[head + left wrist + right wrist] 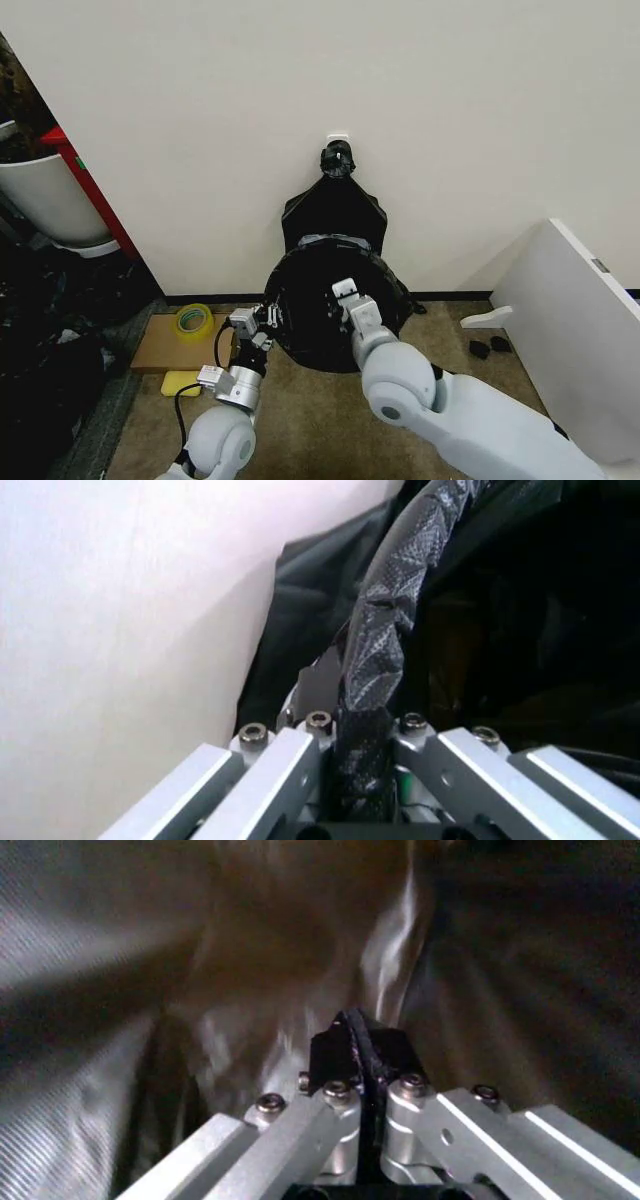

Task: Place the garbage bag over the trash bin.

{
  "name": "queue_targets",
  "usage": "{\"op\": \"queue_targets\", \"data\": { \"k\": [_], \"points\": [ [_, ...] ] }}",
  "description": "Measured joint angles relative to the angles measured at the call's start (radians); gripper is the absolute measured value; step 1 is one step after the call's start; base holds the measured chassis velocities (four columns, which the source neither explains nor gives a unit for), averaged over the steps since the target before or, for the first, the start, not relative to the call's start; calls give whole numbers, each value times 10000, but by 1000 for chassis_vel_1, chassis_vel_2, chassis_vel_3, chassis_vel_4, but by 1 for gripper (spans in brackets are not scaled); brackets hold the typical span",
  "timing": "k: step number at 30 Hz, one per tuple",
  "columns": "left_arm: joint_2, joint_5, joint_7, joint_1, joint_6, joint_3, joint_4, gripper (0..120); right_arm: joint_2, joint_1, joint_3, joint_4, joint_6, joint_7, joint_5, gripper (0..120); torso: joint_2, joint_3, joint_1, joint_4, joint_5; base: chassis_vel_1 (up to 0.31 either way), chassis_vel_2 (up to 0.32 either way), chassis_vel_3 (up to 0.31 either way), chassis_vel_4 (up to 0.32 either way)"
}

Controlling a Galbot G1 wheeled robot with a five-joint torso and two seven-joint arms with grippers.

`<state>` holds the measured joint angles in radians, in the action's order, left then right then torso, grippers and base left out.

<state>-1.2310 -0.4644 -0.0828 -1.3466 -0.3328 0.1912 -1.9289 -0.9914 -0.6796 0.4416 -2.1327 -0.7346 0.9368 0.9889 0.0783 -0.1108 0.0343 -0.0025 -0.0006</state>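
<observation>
The garbage bag (310, 325) is stretched as a round black shape on the floor by the wall, and the trash bin is hidden beneath it. My left gripper (262, 322) sits at the round shape's left edge. In the left wrist view, the left gripper (362, 727) is shut on the bag-wrapped rim (385, 630). My right gripper (345, 295) reaches into the middle of the black opening. In the right wrist view, the right gripper (358, 1042) is shut on a thin fold of glossy bag film (250, 990).
A flat black bundle with a knotted top (335, 205) hangs on the wall behind. A yellow tape roll (194, 319) lies on cardboard (160, 348) at left. A white tub (45, 200) stands far left. A white board (570, 320) leans at right beside small black pieces (490, 348).
</observation>
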Motion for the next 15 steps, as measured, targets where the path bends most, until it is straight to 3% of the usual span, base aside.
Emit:
{"op": "queue_targets", "data": {
  "k": [7,15],
  "points": [
    [-5,7,103,40,-263,75,-105,0,122,-19,385,221,-4,-41,149,0,0,0,0,0,1,0,0,0,0],
    [-107,-106,398,33,-637,-30,-132,0,-1,226,526,844,-8,-378,-635,0,0,-1,0,0,0,0,0,0,0]
  ]
}}
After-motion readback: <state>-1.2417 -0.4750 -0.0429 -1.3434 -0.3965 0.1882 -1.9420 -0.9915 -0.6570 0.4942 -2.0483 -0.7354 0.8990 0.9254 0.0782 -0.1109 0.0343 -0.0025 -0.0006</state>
